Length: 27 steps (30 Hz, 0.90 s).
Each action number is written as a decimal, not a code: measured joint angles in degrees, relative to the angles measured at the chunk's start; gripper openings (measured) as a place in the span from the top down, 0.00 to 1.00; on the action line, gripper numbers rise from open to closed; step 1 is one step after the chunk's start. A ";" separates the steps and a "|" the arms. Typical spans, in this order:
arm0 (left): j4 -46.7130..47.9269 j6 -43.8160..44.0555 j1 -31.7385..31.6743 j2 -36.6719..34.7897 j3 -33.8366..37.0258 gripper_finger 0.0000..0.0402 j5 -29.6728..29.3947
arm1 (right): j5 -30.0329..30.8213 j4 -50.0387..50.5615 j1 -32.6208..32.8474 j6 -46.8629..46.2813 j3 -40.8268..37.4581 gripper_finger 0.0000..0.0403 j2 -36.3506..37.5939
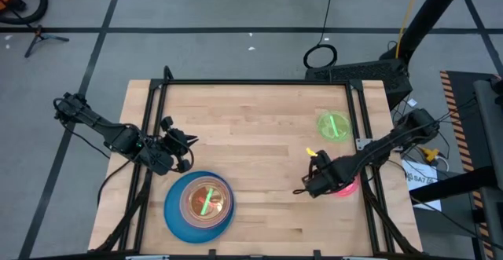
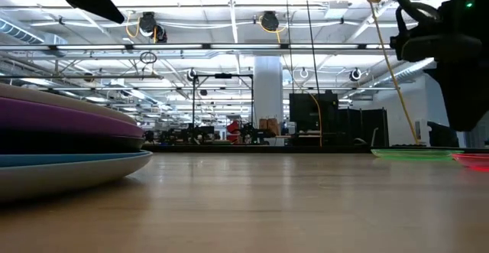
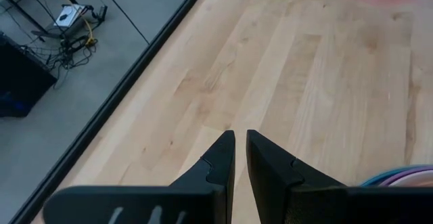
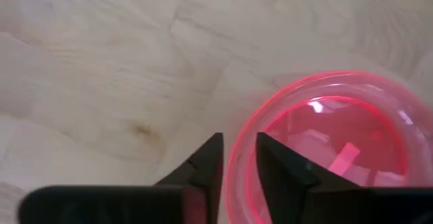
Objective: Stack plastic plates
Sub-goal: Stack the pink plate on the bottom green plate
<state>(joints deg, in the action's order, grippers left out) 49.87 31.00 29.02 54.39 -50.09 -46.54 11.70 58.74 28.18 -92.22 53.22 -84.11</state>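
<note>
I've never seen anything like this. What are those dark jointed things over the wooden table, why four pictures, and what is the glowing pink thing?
They are two robot arms, each ending in a two-finger gripper. One picture looks straight down from above, one looks level across the table, and two come from cameras on the wrists. Near the left gripper, which holds nothing, plates sit piled on a big blue plate. A small green plate lies alone toward the far right corner. The glowing thing is a small see-through pink plate by the right edge. The right gripper is over its rim with one finger on each side, slightly apart; I cannot tell if it grips it.
</note>
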 joint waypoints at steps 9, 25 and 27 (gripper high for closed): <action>0.02 -0.04 0.00 0.00 0.00 0.88 -0.02 | -1.51 -3.30 0.00 -2.87 -1.19 0.65 -4.23; 0.07 -0.37 0.01 0.02 0.00 0.88 -0.07 | -2.75 -4.33 0.01 -3.64 -0.92 0.74 -11.45; 0.07 -0.43 0.00 0.00 0.00 0.88 -0.09 | -2.73 -4.35 0.02 -3.23 -0.92 0.76 -11.46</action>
<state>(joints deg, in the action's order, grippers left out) 49.93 30.57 29.02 54.39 -50.09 -46.63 8.97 54.39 28.21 -95.46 52.29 -95.57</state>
